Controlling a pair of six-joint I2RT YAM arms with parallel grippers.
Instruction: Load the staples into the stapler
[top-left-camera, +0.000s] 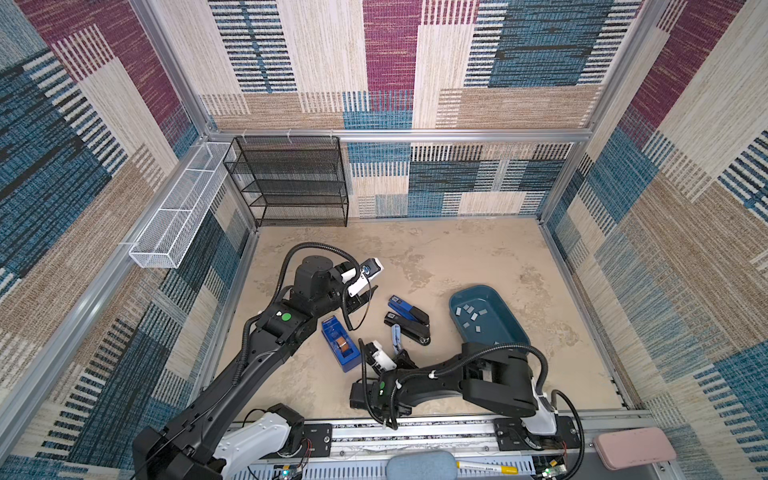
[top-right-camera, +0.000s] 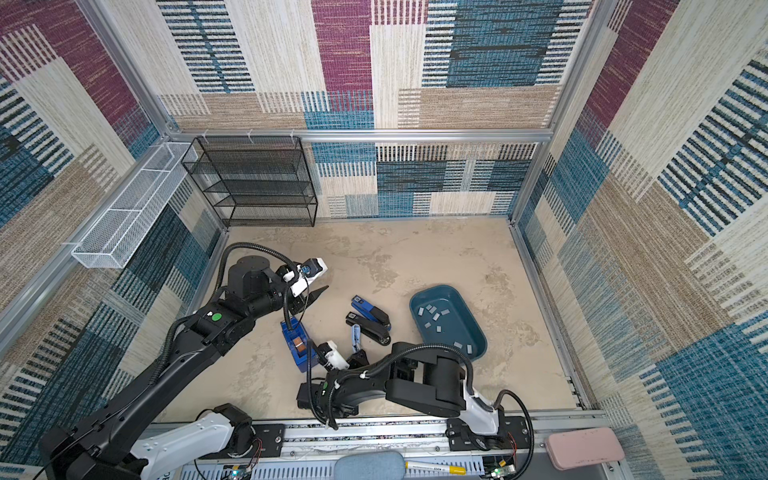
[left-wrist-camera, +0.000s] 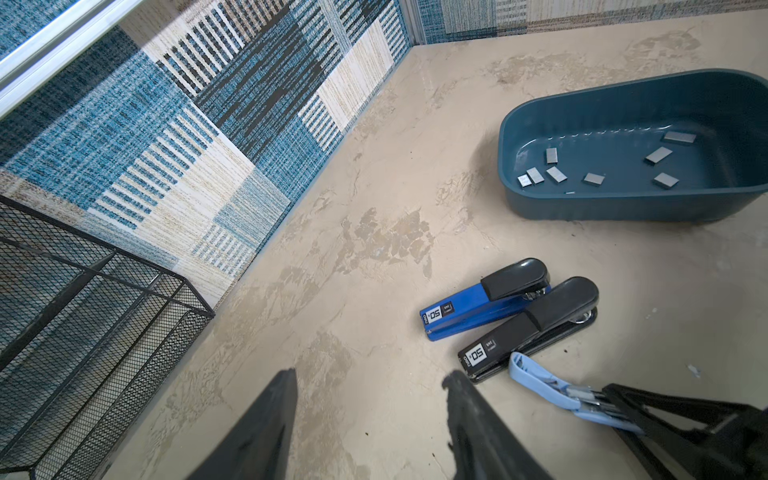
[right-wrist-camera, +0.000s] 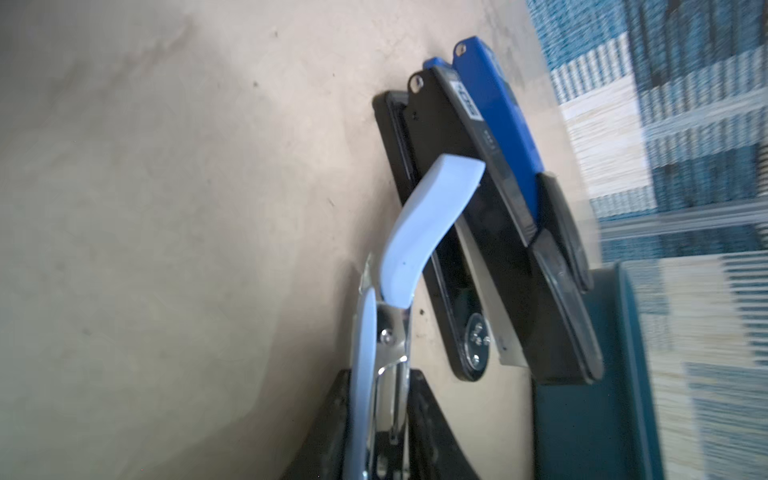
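As I look down on the cell, I note a beige, mottled surface (top-left-camera: 457, 257) boxed in by walls of patchwork woven fabric (top-left-camera: 390, 62) in blue, cream, tan and maroon. A black wire-mesh shelf rack (top-left-camera: 291, 183) stands in the far left corner. A long white mesh basket (top-left-camera: 174, 220) hangs on the left wall rail.

On the right half of the surface sits a dark teal oval plastic tub (top-left-camera: 505, 316). The staples (top-left-camera: 469, 313), small flat grey metal strips, lie scattered on its floor. Near the middle, a blue stapler with a black grip (top-left-camera: 409, 311) and a black stapler (top-left-camera: 409, 328) lie side by side, touching. A blue tape dispenser (top-left-camera: 340, 343) lies to their left.

My left arm reaches out from the near left edge, with its wrist above the surface beside the tape dispenser. The left claw (left-wrist-camera: 372, 376) hovers over bare surface, its fingers roughly half spread and holding nothing.

My right arm lies low and folded, with its elbow by the tub's near end and its forearm running left across the middle. The right claw (right-wrist-camera: 378, 386) is clamped on one end of a light-blue stapler with bright metal inner parts (right-wrist-camera: 424, 224). The stapler's free end sits just beside the black stapler; I cannot tell whether they touch.
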